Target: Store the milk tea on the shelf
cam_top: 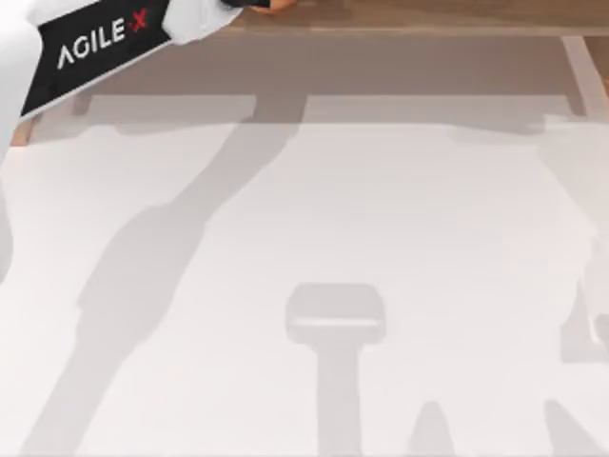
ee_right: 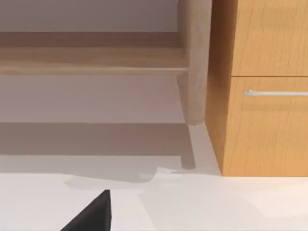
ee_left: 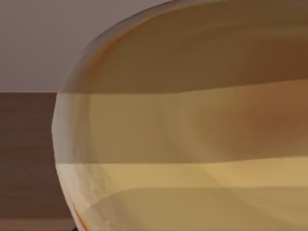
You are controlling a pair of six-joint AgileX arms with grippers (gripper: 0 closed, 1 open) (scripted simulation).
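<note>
My left arm reaches across the top left corner of the table toward the shelf, whose light-brown board runs along the far edge. At the arm's tip a sliver of the orange-tan milk tea peeks in beside the dark left gripper. In the left wrist view the milk tea sits very close to the camera, with brown shelf wood behind it. A black part of my right gripper hangs low over the white table, short of the shelf's side post.
A wooden cabinet with a metal drawer handle stands right beside the shelf post. The white table carries only the arms' shadows.
</note>
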